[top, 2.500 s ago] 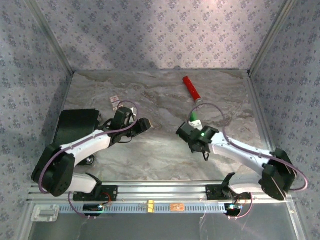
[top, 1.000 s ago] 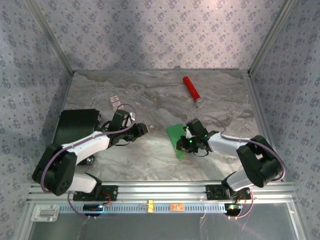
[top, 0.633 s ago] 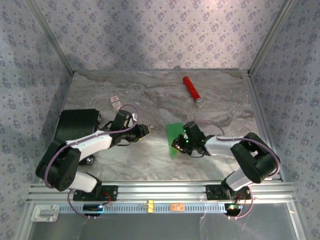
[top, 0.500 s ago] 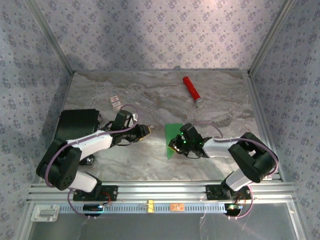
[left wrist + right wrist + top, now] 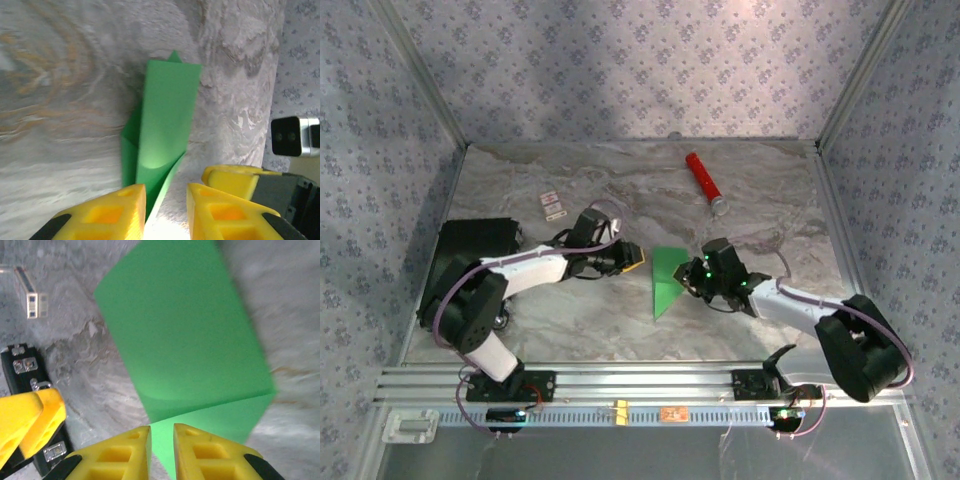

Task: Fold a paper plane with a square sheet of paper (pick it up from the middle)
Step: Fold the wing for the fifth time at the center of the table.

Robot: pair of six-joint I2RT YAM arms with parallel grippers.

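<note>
Though creased into a pointed wedge, the green paper (image 5: 665,278) is not yet pinched by the right gripper (image 5: 161,432). Left gripper (image 5: 166,192) is held slightly spread at its tip; white tag (image 5: 551,205) print can't be read.

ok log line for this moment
folded green paper: on table | left gripper: open, astride one end | right gripper: part open, astride its edge

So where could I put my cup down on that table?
Bare marble at the back between the small card and the red cylinder, and right of the cylinder. Crowded mid-table, where the left gripper and right gripper meet at the green paper.
</note>
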